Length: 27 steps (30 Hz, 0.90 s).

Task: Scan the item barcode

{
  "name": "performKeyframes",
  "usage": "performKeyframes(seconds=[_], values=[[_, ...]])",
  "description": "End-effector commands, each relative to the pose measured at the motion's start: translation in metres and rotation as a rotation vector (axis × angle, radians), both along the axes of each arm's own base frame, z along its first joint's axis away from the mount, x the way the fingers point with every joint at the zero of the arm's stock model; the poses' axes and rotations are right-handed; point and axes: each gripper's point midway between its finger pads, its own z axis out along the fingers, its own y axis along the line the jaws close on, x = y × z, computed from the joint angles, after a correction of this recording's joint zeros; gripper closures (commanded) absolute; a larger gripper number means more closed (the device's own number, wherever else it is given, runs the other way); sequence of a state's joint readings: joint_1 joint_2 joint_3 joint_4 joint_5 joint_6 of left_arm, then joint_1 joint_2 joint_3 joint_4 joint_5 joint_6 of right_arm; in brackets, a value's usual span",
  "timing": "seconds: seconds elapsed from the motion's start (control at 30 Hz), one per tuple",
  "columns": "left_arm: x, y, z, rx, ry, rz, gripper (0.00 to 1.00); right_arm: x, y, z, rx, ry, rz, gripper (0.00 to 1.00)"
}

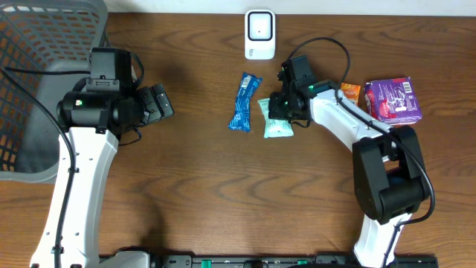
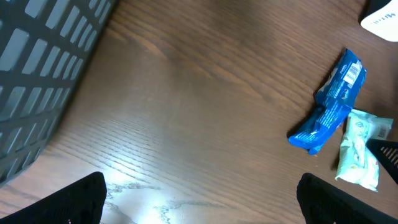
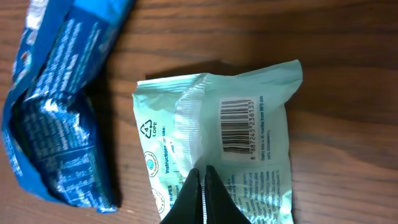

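A mint-green wipes packet (image 1: pixel 278 126) lies on the wooden table beside a blue snack packet (image 1: pixel 244 102). In the right wrist view the wipes packet (image 3: pixel 249 124) shows its barcode (image 3: pixel 237 126) face up, with the blue packet (image 3: pixel 56 106) to its left. My right gripper (image 3: pixel 203 169) is shut, its fingertips just over the packet's raised back seam. From overhead, the right gripper (image 1: pixel 281 104) sits over the packet's far end. A white scanner (image 1: pixel 259 33) stands at the back centre. My left gripper (image 1: pixel 160 104) hangs wide open at the left, holding nothing.
A grey mesh basket (image 1: pixel 44 45) fills the back left corner. A purple box (image 1: pixel 393 100) and a small orange item (image 1: pixel 350 93) lie at the right. In the left wrist view the open left gripper (image 2: pixel 202 199) hovers over bare wood, with the blue packet (image 2: pixel 329 102) to the right.
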<state>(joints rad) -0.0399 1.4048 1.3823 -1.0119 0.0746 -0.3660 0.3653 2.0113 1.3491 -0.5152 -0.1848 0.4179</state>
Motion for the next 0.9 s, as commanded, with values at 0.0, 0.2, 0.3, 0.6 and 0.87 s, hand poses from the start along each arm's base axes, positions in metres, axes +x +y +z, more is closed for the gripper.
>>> performKeyframes(seconds=[0.0, 0.2, 0.3, 0.6, 0.87], values=[[0.001, 0.003, 0.001, 0.010, -0.001, 0.009, 0.02, -0.011, 0.005, -0.013, -0.001, 0.052, 0.009, 0.99], [0.001, 0.003, 0.001, 0.010, -0.001, 0.009, 0.02, 0.002, -0.012, 0.028, 0.011, -0.019, -0.002, 0.96], [0.001, 0.003, 0.001, 0.010, -0.001, 0.009, 0.02, 0.005, -0.028, 0.050, 0.007, -0.053, -0.007, 0.83], [0.001, 0.003, 0.001, 0.010, -0.001, 0.009, 0.02, -0.017, -0.052, 0.032, 0.003, 0.063, -0.033, 0.37], [0.001, 0.003, 0.001, 0.010, -0.001, 0.009, 0.02, -0.021, -0.027, -0.009, 0.113, 0.131, 0.043, 0.28]])
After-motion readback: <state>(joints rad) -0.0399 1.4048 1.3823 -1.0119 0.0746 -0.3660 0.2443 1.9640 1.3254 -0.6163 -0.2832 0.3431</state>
